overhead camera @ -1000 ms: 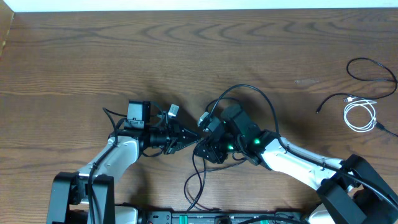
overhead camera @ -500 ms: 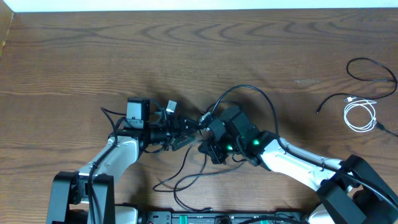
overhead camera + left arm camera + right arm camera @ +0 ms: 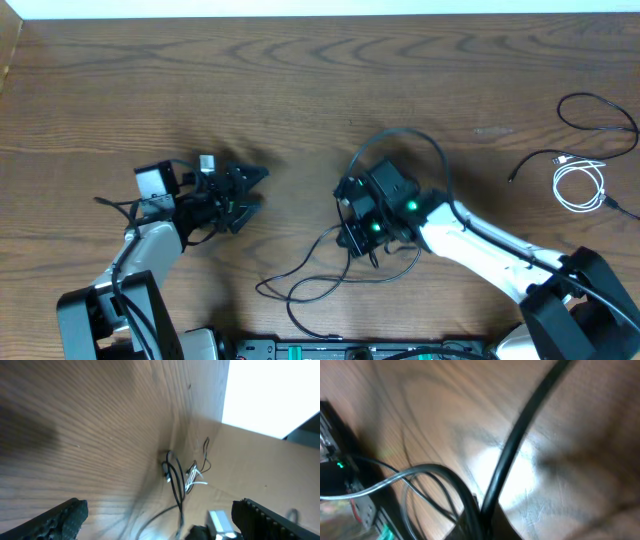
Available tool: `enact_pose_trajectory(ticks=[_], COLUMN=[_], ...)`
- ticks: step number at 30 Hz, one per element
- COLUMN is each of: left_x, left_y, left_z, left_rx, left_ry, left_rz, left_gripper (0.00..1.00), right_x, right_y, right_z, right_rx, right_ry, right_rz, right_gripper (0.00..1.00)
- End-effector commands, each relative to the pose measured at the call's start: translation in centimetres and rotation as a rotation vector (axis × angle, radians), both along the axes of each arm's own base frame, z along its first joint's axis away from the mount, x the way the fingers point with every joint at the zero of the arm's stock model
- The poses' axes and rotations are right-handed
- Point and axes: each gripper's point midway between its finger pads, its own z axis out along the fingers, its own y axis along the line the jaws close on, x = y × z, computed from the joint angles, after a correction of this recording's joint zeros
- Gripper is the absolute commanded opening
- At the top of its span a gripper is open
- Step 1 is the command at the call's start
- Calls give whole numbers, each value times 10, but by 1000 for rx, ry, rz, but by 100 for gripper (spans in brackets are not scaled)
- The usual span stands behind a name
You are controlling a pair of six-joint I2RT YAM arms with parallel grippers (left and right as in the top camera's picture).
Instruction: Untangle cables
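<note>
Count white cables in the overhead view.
1: a white coil near the table's right edge. The tangle at the right gripper looks all black; more strands could be hidden.

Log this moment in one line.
task: untangle cables | left pincer: open, empty | right pincer: shut on black cable | white cable: coiled far right, apart
</note>
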Motion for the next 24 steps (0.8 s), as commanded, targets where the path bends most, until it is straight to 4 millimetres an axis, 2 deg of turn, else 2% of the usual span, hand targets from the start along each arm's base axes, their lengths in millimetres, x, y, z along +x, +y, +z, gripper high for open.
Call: enact_pose_trajectory(ticks=[1, 5, 7, 12, 15, 20, 24], left_x=[-1, 0, 3, 12, 13, 8, 6], left_y=[4, 5, 14, 55, 84, 123, 134], left_z=[2, 0, -10, -43, -58, -70, -71], left_rx=[-23, -13, 52, 310, 468, 667, 721], left_ry=[-7, -5, 14, 87, 132, 189, 204], left_rz=[3, 9, 49, 207, 305, 427, 460], left_gripper=[98, 98, 98, 98, 98, 98, 98], right_x=[29, 58, 73, 107, 129, 158, 183], right_y=[11, 6, 1, -16, -34, -65, -99], right_z=[38, 77, 97, 147, 175, 205, 222], right_rx=[-11, -93, -144, -260, -360, -525, -665], right_ry=[-114, -246, -322, -509, -640, -810, -912], right_rz=[17, 16, 2, -43, -95, -146, -217], right_gripper=[1, 1, 1, 1, 1, 1, 1])
